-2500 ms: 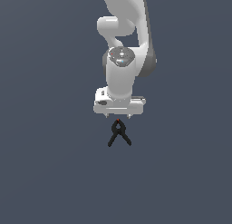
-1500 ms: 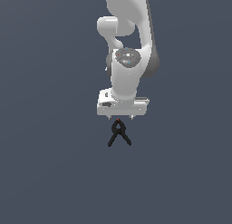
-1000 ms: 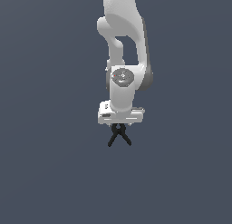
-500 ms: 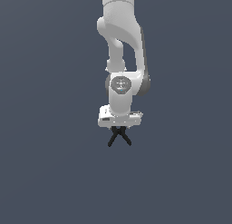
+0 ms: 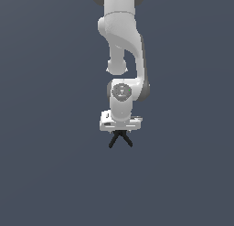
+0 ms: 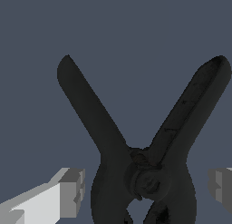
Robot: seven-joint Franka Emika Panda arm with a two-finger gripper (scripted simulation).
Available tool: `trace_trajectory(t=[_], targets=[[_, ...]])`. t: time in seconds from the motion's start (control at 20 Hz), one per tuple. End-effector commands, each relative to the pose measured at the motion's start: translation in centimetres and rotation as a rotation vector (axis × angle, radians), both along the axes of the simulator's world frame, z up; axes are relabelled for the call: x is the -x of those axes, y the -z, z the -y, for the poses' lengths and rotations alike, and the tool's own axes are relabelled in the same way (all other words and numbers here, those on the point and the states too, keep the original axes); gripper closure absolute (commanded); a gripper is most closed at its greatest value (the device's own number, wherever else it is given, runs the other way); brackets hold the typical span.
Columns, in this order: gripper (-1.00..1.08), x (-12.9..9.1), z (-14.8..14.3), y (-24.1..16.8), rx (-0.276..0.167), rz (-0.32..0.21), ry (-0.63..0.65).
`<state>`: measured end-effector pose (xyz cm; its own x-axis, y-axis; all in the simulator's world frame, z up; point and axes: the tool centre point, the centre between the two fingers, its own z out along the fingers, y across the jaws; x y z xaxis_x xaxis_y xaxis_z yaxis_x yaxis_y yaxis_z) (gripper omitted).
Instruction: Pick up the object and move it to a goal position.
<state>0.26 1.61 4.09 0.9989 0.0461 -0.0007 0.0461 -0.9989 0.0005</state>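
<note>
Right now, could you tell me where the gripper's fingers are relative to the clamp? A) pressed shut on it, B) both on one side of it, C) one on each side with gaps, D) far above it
C: in the wrist view the fingers flank the clamp, with bare gaps either side.

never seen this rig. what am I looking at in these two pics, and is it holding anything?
It is a simulator render of one white robot arm, a Franka Panda, over a plain grey surface. The exterior view comes from a camera off the arm. The other picture comes from a camera on the wrist, looking down between the fingers. The black V-shaped thing is the object: a small spring-clamp with two splayed legs, lying on the surface. The gripper is low over it. Its two grey fingertips stand on either side of the clamp's hinge with gaps showing, so it is open and holds nothing yet.
</note>
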Motion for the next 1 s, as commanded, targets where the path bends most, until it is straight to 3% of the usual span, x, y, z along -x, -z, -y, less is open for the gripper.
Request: trace_trajectory(t=[0.0,0.3,0.35,0.95], targets=[[-0.92,0.0,0.0,1.2,0.0,0.0,0.0],[-0.92,-0.1,0.0,2.2,0.0,0.0,0.0],[1.08,-0.1,0.0,2.2,0.0,0.0,0.0],[1.08,0.0,0.0,2.0,0.0,0.001,0.0]])
